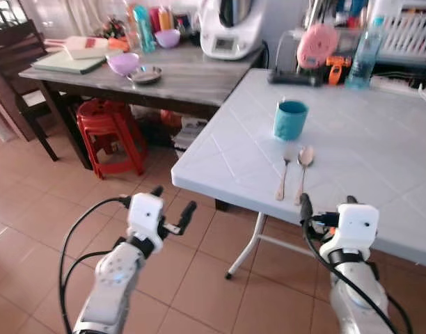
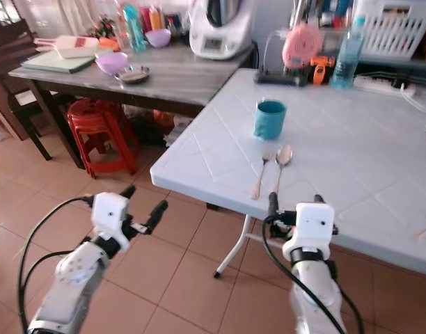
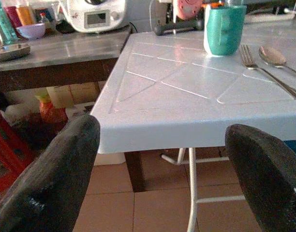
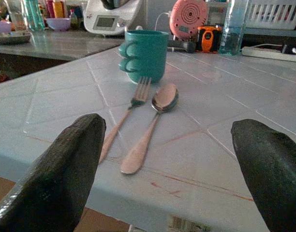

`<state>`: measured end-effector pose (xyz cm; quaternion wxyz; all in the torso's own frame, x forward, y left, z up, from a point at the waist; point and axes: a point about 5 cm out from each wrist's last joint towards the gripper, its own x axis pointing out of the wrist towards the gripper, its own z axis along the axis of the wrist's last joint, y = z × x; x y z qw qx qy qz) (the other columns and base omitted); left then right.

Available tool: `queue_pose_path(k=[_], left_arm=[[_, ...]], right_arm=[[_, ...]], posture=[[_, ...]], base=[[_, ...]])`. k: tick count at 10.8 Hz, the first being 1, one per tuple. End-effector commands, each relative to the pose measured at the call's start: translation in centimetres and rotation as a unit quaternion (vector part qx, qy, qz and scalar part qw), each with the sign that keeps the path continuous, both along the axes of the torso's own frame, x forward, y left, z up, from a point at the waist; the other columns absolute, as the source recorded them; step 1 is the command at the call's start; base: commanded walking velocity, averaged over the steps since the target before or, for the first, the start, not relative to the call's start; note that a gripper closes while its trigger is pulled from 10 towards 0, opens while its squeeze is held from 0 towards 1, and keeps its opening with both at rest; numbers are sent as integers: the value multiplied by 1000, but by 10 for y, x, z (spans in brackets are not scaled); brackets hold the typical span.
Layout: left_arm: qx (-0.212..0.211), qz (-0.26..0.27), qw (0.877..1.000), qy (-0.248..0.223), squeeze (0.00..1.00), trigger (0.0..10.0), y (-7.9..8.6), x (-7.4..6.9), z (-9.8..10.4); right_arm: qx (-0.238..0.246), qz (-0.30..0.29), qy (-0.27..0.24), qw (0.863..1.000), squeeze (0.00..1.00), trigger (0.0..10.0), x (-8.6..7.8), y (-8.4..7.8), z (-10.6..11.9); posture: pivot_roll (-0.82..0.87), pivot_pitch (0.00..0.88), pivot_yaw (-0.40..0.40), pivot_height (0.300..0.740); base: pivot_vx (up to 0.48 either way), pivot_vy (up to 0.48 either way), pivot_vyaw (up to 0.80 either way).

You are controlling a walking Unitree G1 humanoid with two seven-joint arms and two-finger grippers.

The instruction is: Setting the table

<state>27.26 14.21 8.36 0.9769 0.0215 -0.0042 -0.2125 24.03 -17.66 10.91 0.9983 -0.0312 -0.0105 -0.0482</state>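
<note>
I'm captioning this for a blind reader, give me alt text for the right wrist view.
A fork and spoon lie side by side on a pale blue table, a teal mug just behind them. The right gripper is open at the table's near edge.

The white table (image 1: 380,160) runs off the frame's right edge, its far legs hidden.
</note>
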Motion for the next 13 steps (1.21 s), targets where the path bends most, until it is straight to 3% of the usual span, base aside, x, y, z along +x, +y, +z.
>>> queue_pose_path(k=[1, 3, 5, 13], left_arm=[[-1, 5, 1000, -6, 0, 10000, 6, 3, 3], [-6, 5, 1000, -8, 0, 10000, 6, 3, 4], [-13, -3, 1000, -8, 0, 10000, 4, 3, 5], [-26, -22, 999, -4, 0, 10000, -4, 0, 3]], right_arm=[[5, 6, -12, 1000, 0, 10000, 2, 4, 5], [8, 5, -13, 1000, 0, 10000, 2, 3, 5], [8, 8, -14, 1000, 0, 10000, 2, 4, 5], [-6, 21, -23, 999, 0, 10000, 2, 6, 8]], posture=[[0, 0, 58, 740], [-1, 0, 60, 740], [-2, 0, 61, 740], [-9, 0, 56, 740]], base=[[0, 0, -800], [0, 0, -719], [0, 0, 0], [265, 0, 0]])
